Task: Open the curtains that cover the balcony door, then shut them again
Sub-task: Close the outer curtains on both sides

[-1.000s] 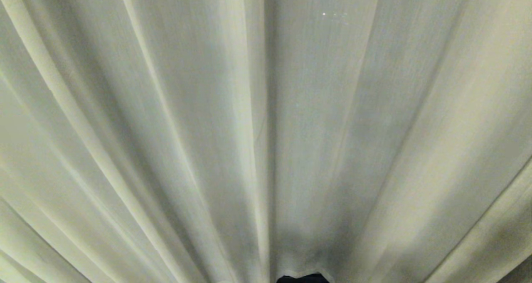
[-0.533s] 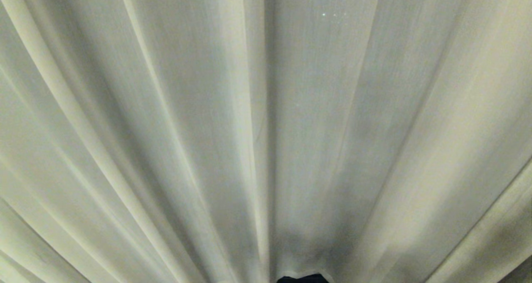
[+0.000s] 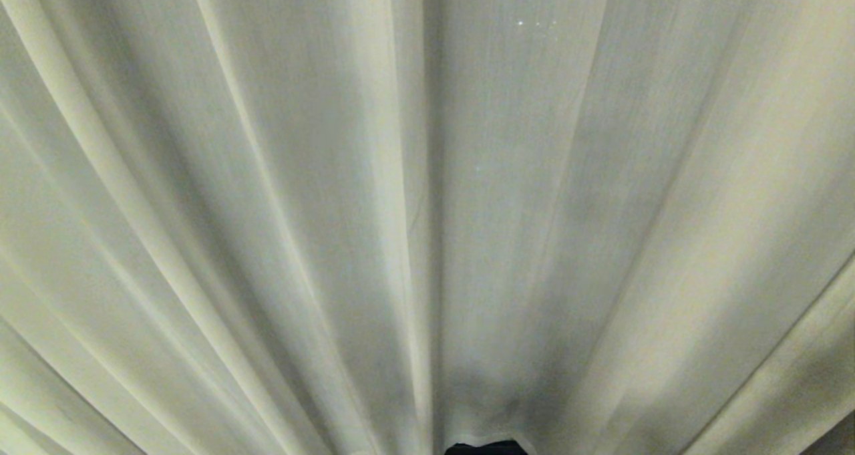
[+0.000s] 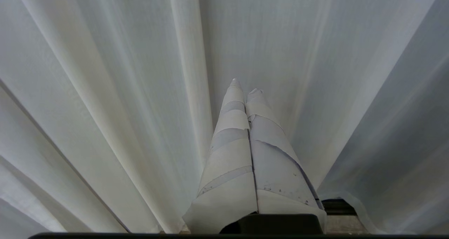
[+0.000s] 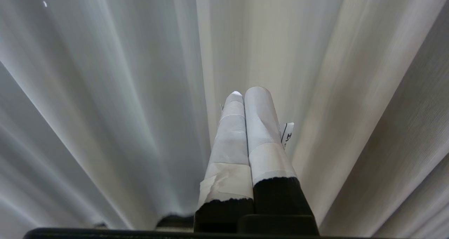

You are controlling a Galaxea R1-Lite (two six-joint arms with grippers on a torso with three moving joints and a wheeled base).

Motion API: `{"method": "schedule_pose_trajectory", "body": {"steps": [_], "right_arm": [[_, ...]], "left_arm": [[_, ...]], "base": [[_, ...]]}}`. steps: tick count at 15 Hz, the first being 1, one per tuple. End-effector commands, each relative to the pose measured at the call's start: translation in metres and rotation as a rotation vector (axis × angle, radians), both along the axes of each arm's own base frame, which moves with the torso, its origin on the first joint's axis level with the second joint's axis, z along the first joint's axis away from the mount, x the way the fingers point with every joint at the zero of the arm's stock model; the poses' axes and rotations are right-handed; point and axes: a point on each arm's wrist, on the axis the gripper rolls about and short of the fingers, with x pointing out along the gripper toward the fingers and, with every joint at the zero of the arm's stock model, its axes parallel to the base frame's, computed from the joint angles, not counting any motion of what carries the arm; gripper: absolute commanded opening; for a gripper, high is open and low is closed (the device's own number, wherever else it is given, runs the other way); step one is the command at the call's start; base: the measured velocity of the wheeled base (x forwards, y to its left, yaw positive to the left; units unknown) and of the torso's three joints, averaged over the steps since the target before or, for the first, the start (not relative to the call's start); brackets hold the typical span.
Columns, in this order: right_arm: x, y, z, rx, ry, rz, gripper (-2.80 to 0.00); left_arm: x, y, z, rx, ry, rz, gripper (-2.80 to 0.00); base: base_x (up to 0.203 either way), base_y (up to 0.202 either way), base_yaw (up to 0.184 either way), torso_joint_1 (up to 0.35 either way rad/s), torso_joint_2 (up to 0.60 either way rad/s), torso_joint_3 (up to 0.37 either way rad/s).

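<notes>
You are looking straight at the curtains (image 3: 280, 194), which are filling the whole head view: cream, finely woven fabric hanging in soft vertical pleats that are fanning outward toward the top. The two panels are meeting along a shadowed seam (image 3: 433, 208) running down the middle of that view, so the curtains are hanging drawn together and are covering whatever lies behind them. A few tiny bright specks (image 3: 534, 23) are showing through the weave high on the panel to the right of the seam. Right at the hem, at the foot of the seam, a small dark gap (image 3: 484, 447) is peeking out beneath the fabric; you cannot tell from it what lies behind, and the balcony door itself is not showing anywhere.

Neither arm is appearing in the head view, so you are reading both from their wrist cameras. Your left gripper (image 4: 245, 86) is pointing about level toward the cloth, its two tape-wrapped fingers (image 4: 231, 126) pressing flat against each other, clenched on nothing. Its tips are sitting just in front of a pleat, and whether they are touching the fabric you cannot tell.

Your right gripper (image 5: 246, 91) is posing the same way, its pale-wrapped fingers (image 5: 261, 126) lying tight together with no cloth between them, and a small paper tag (image 5: 287, 133) is sticking out beside one of them. The curtain is blurring into streaks in that view.
</notes>
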Motion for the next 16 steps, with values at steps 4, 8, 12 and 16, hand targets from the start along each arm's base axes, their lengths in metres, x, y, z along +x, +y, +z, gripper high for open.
{"method": "schedule_pose_trajectory", "body": {"steps": [4, 8, 12, 16], "right_arm": [[0.005, -0.001, 0.084, 0.011, -0.017, -0.014, -2.80], [0.032, -0.002, 0.182, 0.096, -0.074, -0.097, -2.66], [0.073, -0.005, 0.231, 0.121, -0.045, -0.210, 0.00], [0.104, -0.024, 0.241, 0.104, -0.017, -0.449, 0.00]], "left_arm": [[0.000, 0.000, 0.000, 0.000, 0.000, 0.001, -2.80], [0.000, 0.000, 0.000, -0.001, 0.000, 0.001, -2.80], [0.000, 0.000, 0.000, -0.001, 0.000, 0.001, -2.80], [0.000, 0.000, 0.000, -0.001, 0.000, 0.001, -2.80]], "base": [[0.000, 0.000, 0.000, 0.000, 0.00, 0.000], [0.000, 0.000, 0.000, 0.000, 0.00, 0.000], [0.000, 0.000, 0.000, 0.000, 0.00, 0.000], [0.000, 0.000, 0.000, 0.000, 0.00, 0.000]]}}
